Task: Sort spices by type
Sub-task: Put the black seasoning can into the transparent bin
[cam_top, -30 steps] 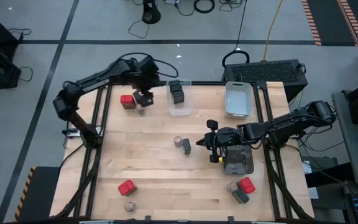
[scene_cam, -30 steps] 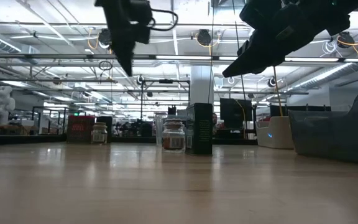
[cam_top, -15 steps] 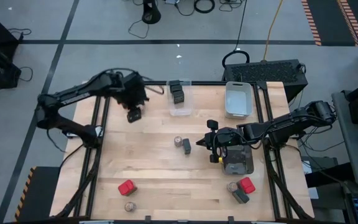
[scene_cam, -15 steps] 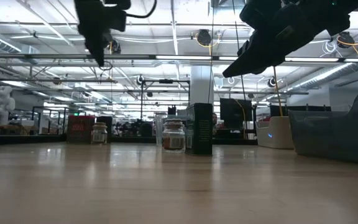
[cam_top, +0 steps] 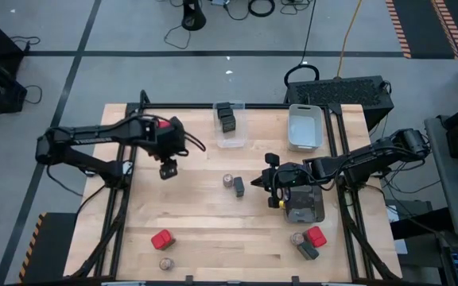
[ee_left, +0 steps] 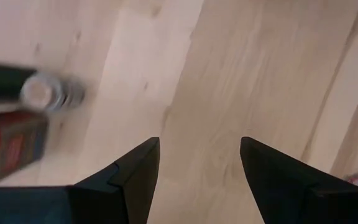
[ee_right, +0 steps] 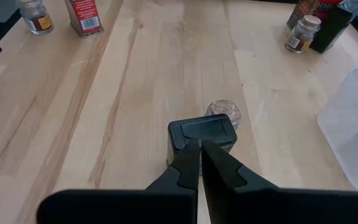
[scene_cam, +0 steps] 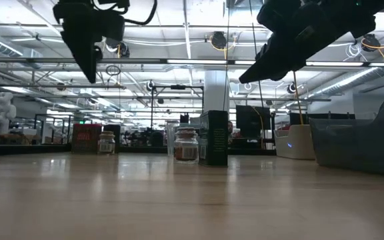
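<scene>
1. Left gripper (cam_top: 167, 168): jaws apart, nothing between them. Over the last second we swung it from the table's far-left corner toward the left-centre boards, leaving a red tin (cam_top: 162, 124) there.
2. Right gripper (cam_top: 261, 182): jaws together, unmoved, poised just beside the centre pair, a jar (cam_top: 227, 181) and dark tin (cam_top: 238, 187).
3. Clear bin (cam_top: 230, 138), far edge: holds dark tins (cam_top: 226, 117).
4. Near edge: red tin and jar at left, a mixed trio at right; we judge most sorting remains.
</scene>
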{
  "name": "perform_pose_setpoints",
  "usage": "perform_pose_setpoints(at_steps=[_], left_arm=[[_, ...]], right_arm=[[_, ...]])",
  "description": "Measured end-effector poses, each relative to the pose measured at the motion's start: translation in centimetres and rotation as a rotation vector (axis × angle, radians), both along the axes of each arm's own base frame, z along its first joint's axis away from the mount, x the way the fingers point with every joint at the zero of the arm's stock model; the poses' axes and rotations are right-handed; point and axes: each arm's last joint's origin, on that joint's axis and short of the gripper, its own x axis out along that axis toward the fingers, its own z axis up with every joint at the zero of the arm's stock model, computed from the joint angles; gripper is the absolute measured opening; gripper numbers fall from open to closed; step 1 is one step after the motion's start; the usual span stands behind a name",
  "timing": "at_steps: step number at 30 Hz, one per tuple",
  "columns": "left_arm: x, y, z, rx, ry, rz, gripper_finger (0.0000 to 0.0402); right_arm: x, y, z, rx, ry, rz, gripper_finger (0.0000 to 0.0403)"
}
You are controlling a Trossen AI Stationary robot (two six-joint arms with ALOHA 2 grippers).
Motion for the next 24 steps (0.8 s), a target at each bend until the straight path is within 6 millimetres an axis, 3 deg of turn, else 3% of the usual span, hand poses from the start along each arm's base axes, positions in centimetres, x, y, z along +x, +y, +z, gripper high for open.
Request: perform_pose_setpoints(at_steps=[8, 17, 24], left_arm=[[2.7, -2.3, -0.7, 0.007, -0.256, -0.104, 0.0231], [5.3, -6.1, 0.8, 0.019, -0.561, -0.284, 0.0231], [7.9, -9.0, -0.1, 0.043, -0.672, -0.427, 0.0231]], right_arm=[[-0.2, 0.0, -0.3, 0.029, 0.032, -0.013, 0.0000], [-0.5, 0.7, -0.5, 0.117, 0.080, 0.035, 0.0000], [0.0, 1.8, 1.0, 0.121, 0.034, 0.076, 0.0000]])
